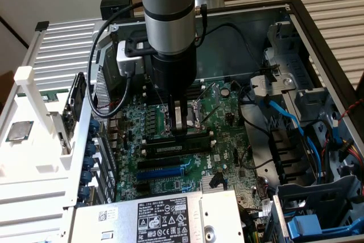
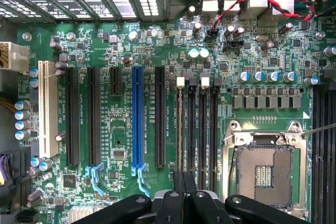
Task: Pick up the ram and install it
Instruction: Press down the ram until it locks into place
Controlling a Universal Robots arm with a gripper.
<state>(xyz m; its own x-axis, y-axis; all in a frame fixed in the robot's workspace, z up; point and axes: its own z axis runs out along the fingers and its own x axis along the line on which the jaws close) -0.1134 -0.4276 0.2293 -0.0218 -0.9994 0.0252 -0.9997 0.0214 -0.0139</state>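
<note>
We've got the end effector (image 1: 181, 124) hanging straight down into the open PC case (image 1: 318, 44), fingers pinched narrow with nothing in them as far as we can see. In the wrist view the end effector (image 2: 184, 192) has its two dark fingertips (image 2: 178, 182) pressed together right at the near end of the memory slots (image 2: 197, 124), between the CPU socket (image 2: 262, 169) on one side and the long black expansion slots on the other.

Right under the fingertips in the exterior view we see the ram (image 1: 176, 136), a long thin stick lying along the motherboard (image 1: 227, 112) in one of those slots, and the tips look to be touching or just above its top edge; we can't tell which. Another stick-shaped strip with a white label sits just beside it, one slot further from the socket.

Further out from the end effector there's the blue expansion slot (image 2: 137, 119), then a white slot (image 2: 47, 108) near the board's edge. Beyond the board, blue cables (image 1: 287, 118) run toward the drive bay on the exterior view's right, and the power supply (image 1: 165, 217) with its label sits at the near edge.
</note>
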